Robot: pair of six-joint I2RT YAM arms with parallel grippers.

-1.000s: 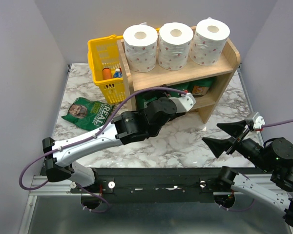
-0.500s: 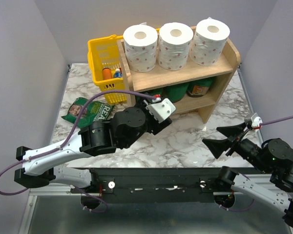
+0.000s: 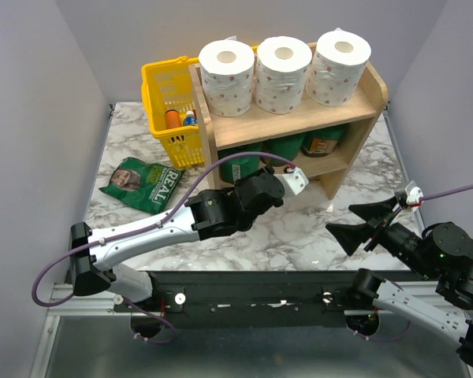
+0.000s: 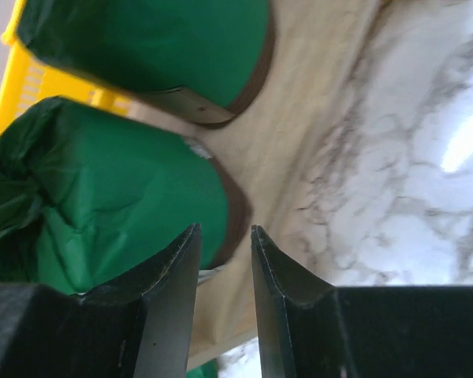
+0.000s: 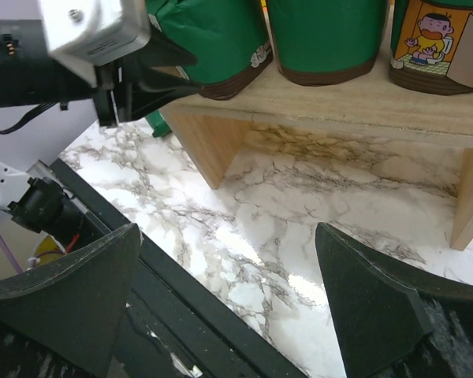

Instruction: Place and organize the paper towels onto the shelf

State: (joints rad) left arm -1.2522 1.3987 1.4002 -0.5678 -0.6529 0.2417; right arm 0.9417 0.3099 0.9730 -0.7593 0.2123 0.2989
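The left pincer (image 4: 225, 232) is narrowly parted and grasps nothing. Its tips hover at the front lip of the lower tier of the light wooden two-tier shelf (image 3: 299, 116). The nearest green-wrapped paper towel roll with a brown end (image 4: 118, 197) lies just beside those tips, at about 10 o'clock in the wrist view. A second green-wrapped roll (image 4: 158, 47) stands further in, at 12 o'clock.

The risk is a stray nudge. This close to the lip, a sideways sweep of the fingers could tip the near roll off the tier onto the white marble-patterned table (image 3: 299, 228). It could also skew the roll against its neighbour or towards the yellow plastic basket (image 3: 162, 87).

The three white pink-dotted paper towel rolls (image 3: 284, 67) stand in a row on the top tier, at 12 o'clock of the table. The right pincer (image 5: 229, 236) is spread wide and empty at 4 o'clock, well apart from the shelf.
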